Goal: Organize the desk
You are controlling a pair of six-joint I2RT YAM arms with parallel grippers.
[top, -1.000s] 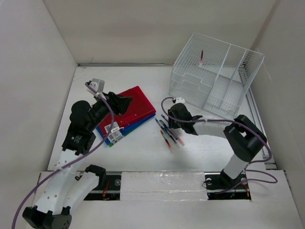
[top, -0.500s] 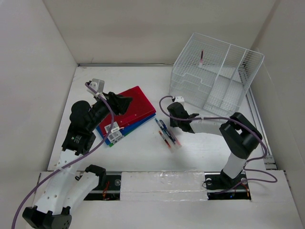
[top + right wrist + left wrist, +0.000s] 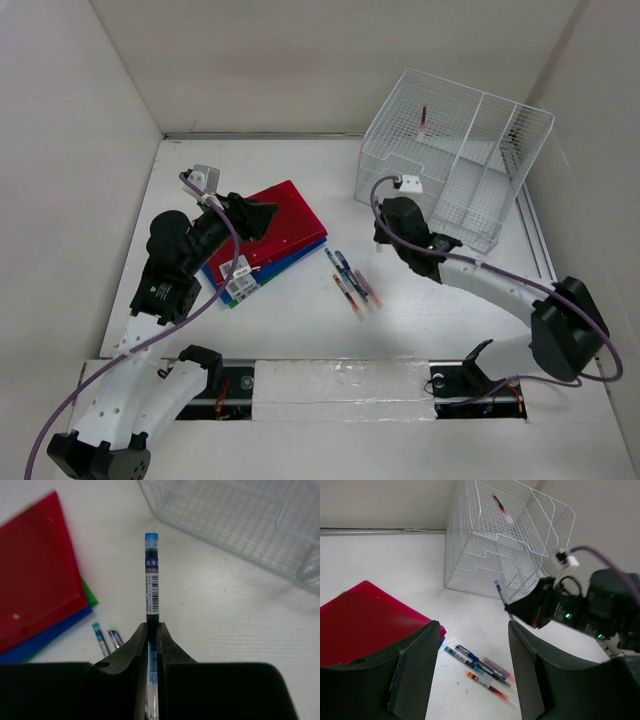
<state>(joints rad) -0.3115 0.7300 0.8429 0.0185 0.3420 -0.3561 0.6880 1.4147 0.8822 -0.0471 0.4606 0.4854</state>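
Holds L gripper [image 3: 472, 630] open, fingers well apart, w/ L arm folded at elbow. Pinches blue pen [image 3: 151, 582] in R gripper [image 3: 151, 628], jaws nearly closed, w/ R arm stretched fwd-left.

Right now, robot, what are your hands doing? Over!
Right gripper shut on blue pen, raised near wire rack. Left gripper open over red folder. More pens loose on desk. Nothing blocking.

Pen [image 3: 151, 587] tail inside right claw [image 3: 152, 626]
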